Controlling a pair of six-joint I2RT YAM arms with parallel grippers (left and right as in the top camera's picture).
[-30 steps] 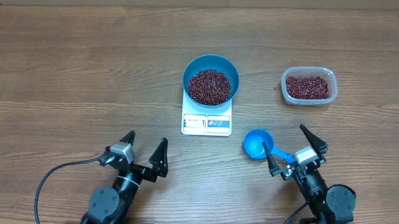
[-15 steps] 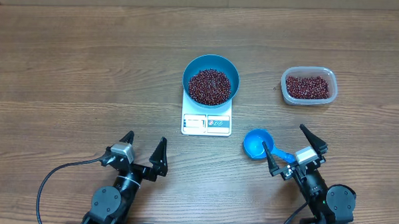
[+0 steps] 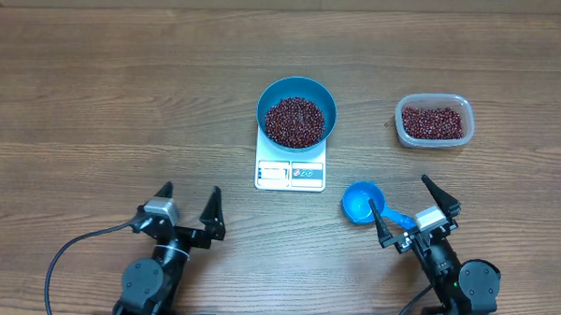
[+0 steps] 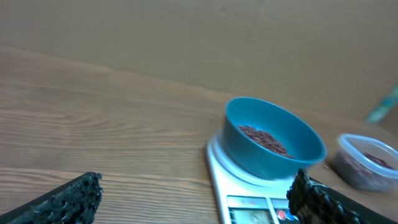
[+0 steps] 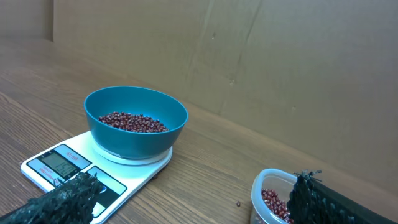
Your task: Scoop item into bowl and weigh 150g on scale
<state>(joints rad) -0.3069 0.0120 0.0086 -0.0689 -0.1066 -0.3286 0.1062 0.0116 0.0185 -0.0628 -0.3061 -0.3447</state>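
- Left pincer (image 3: 189, 194) has slid a little to its own left since the earlier frame; it is released and empty.
- Right pincer (image 3: 399, 197) is released too, with the scoop (image 3: 362, 201) just beside it.
- Beans (image 3: 295, 121) fill the bowl (image 3: 298, 87) on the scale (image 3: 290, 174), ahead of both pincers.
- Risk: a forward reach knocks the bowl, spilling beans and spoiling the reading.

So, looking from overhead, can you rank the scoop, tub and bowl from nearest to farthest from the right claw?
1. Scoop, just left of the right claw.
2. Tub, beyond it, far right.
3. Bowl, on the scale, centre.
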